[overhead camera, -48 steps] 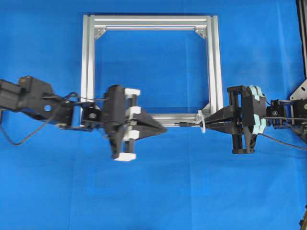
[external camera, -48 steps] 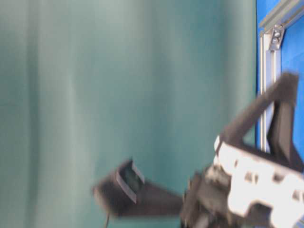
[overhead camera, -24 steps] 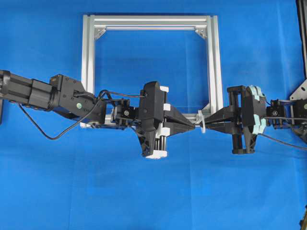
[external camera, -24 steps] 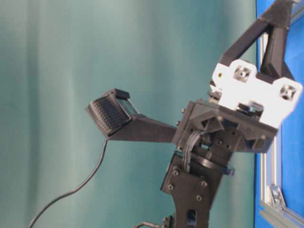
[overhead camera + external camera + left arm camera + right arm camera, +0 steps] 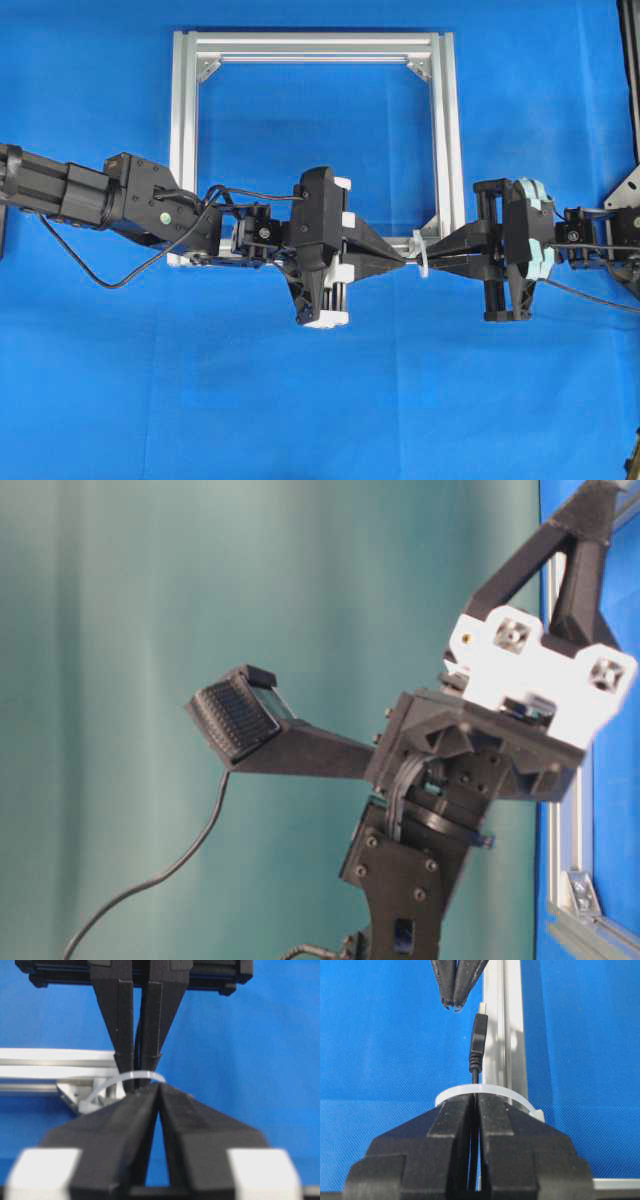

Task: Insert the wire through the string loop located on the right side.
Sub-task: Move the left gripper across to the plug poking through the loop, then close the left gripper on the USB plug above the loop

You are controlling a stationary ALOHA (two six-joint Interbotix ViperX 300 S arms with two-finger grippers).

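At frame's lower right corner: wire [image 5: 478, 1040] passes through string loop [image 5: 482, 1091], plug beyond it | right gripper [image 5: 474, 1102] clamped on wire | left gripper [image 5: 158, 1089] nearly closed, tips by plug, grip unclear; since a second ago it has advanced from left | aluminium frame [image 5: 447, 120] unmoved

Your bench [image 5: 330, 400] is covered in blue cloth; a square aluminium frame [image 5: 180, 130] lies flat on it.

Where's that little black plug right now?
In the right wrist view the plug pokes past the white loop, beside the silver frame bar, just short of the left claw.
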